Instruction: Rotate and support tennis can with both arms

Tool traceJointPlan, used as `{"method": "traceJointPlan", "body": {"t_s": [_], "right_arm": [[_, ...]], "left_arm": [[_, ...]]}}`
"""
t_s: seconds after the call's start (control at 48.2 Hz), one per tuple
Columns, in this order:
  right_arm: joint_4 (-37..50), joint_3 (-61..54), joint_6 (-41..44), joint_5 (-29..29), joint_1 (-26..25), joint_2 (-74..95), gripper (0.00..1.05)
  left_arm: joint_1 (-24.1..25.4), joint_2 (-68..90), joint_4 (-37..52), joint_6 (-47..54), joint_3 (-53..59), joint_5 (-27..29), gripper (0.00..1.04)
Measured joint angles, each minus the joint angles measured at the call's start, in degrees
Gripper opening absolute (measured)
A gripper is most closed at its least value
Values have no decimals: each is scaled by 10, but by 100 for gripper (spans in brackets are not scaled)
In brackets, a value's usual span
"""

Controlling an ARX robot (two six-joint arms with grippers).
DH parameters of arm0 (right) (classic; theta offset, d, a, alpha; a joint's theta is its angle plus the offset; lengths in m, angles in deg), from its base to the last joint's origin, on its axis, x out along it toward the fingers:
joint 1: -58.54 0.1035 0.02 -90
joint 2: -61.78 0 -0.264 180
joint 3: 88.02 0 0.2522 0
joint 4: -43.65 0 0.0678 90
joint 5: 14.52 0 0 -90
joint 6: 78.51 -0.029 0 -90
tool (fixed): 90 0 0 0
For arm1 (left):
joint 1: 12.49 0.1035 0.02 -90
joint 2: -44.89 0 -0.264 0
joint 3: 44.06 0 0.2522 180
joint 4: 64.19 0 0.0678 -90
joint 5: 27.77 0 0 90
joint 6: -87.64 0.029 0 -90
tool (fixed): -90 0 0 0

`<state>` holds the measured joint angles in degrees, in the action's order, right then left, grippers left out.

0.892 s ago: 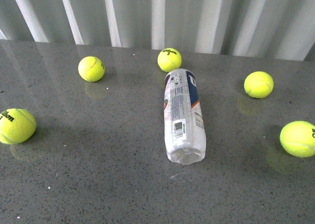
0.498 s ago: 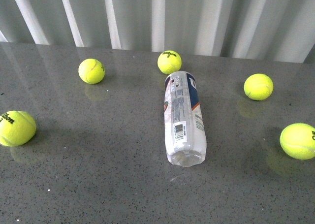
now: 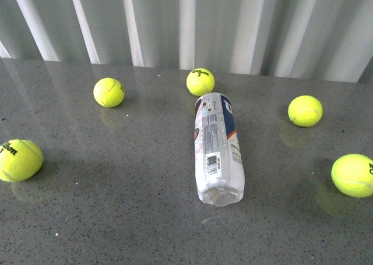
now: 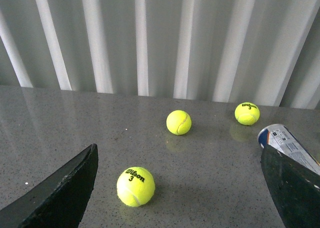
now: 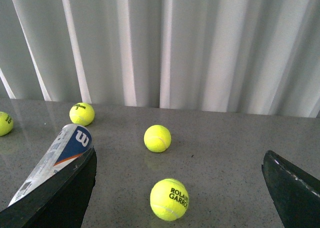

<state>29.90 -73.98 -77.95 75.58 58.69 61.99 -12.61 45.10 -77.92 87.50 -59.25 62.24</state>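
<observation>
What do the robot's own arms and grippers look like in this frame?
Only the finger ends show, and only in the wrist views. The left gripper and the right gripper each have two flat, matte black fingers that narrow to wedge-shaped tips. No markings, cables or lights are visible. The front view shows no arm at all.

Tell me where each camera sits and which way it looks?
Front view: on the robot's body, looking ahead and down at the table, the lying tennis can and five balls; no arms show.
Left wrist view: on the left arm, facing the ribbed wall; the left gripper, open, frames it.
Right wrist view: likewise, with the right gripper open.
All three share the can.
</observation>
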Motion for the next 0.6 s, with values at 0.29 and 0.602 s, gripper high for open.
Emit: {"method": "traceJointPlan", "body": {"t_s": [0.29,0.602], "right_arm": [[-23,9,-11,-26,-7,12,98],[192,212,-66,-98,-53,417,98]], "left_arm": [[0,0,0,0,0,0,98],[0,0,0,0,0,0,98]]}}
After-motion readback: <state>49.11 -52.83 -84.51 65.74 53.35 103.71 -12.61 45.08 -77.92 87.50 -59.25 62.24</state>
